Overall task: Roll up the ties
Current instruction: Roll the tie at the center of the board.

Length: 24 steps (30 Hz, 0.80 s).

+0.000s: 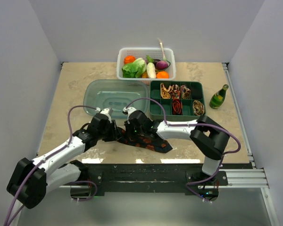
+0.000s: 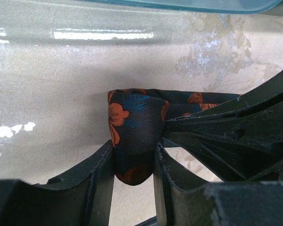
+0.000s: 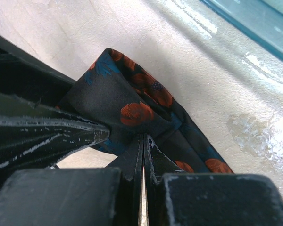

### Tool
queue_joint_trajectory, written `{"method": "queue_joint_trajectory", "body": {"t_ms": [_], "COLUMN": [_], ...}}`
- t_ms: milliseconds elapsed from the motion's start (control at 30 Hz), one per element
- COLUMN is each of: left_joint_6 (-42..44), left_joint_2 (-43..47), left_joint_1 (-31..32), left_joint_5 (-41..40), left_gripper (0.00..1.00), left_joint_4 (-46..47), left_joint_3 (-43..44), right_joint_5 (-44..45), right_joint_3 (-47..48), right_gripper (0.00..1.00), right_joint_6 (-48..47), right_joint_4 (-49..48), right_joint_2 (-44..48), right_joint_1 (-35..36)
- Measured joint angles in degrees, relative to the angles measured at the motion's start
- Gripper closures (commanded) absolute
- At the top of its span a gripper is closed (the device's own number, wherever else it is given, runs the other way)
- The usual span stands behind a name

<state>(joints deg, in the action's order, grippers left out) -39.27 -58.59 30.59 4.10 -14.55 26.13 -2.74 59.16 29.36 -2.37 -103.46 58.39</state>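
A black tie of smooth woven fabric, strewn with orange-red flowers and blue leaves, is lying on the near middle of the mottled beige stone bench, its long flat band trailing right toward a pointed tip. At its left end the cloth is standing up in a soft rounded fold, and both arms are meeting there. The left claw is gripping that fold: its two dark, ribbed plastic fingers are pressing on either side of the doubled fabric, part-way closed around it. The right claw is sitting closed, its flat fingers pressed together with only a hairline gap, the tips touching the tie where the cloth is bending over; whether a layer is caught between them I cannot tell. Behind the claws a clear teal plastic tray with rounded corners is resting on the bench, and just right of it a dark green divided box is holding rolled ties, tight spirals of red and tan patterned cloth in separate compartments. Farther back a white slotted basket is holding vegetables, and a small green bottle is standing upright to the box's right.
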Motion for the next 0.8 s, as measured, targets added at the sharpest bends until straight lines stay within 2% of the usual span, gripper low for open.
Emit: {"method": "queue_joint_trajectory", "body": {"t_ms": [400, 600, 800], "left_joint_6": [-0.7, -1.7, -2.2], "left_joint_2": [-5.3, -7.1, -9.8], "left_joint_1": [11.8, 14.1, 16.2], "left_joint_5": [-16.5, -21.2, -25.3], "left_gripper": [1.0, 1.0, 1.0], "left_joint_4": [-9.2, -11.2, -13.7], "left_joint_3": [8.4, 9.9, 12.1], "right_joint_5": [0.0, 0.4, 1.5], "right_joint_3": [0.7, 0.5, -2.3], "right_gripper": [1.0, 1.0, 1.0], "right_joint_6": [0.2, 0.2, 0.2], "right_joint_4": [1.0, 1.3, 2.3], "right_joint_2": [-0.2, 0.9, 7.0], "right_joint_1": [0.0, -0.3, -2.3]}}
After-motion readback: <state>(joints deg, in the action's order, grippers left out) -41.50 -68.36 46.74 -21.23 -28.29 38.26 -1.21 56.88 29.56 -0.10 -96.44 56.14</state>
